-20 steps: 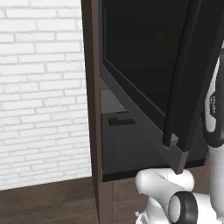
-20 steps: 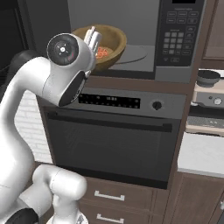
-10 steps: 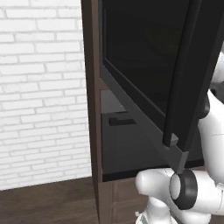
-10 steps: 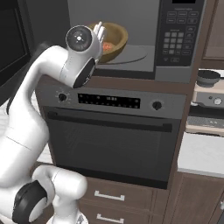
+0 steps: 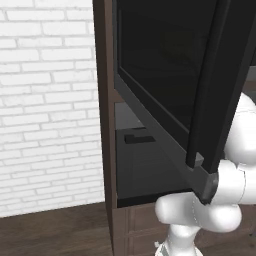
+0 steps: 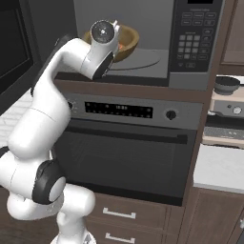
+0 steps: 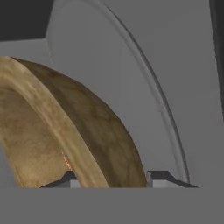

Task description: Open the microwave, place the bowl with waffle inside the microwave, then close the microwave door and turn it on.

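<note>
There is one microwave (image 6: 157, 43), and its one big dark door (image 5: 170, 75) hangs wide open, out to the left. Under the microwave sits one oven (image 6: 128, 157) with a long bar handle and two round knobs. Below the oven are drawers (image 6: 119, 214) with two small handles. To the left is a white brick wall (image 5: 47, 105). To the right, on a shelf, sits one small dark pot (image 6: 228, 85).

One white arm (image 6: 52, 105) goes up from the floor, bends, and reaches into the open microwave. Its hand is right at the one brown wooden bowl (image 6: 127, 42). The bowl is inside the microwave, on the round grey plate (image 6: 143, 59). A bit of orange waffle (image 6: 123, 46) shows in the bowl.

The gripper (image 7: 109, 180) is about half open. One finger (image 7: 65, 180) is inside the bowl and the other finger (image 7: 159, 178) is outside it, so the bowl's rim sits between them. The fingers look like they are pressed on the rim.

The arm's hand hides part of the bowl in the right base view.
</note>
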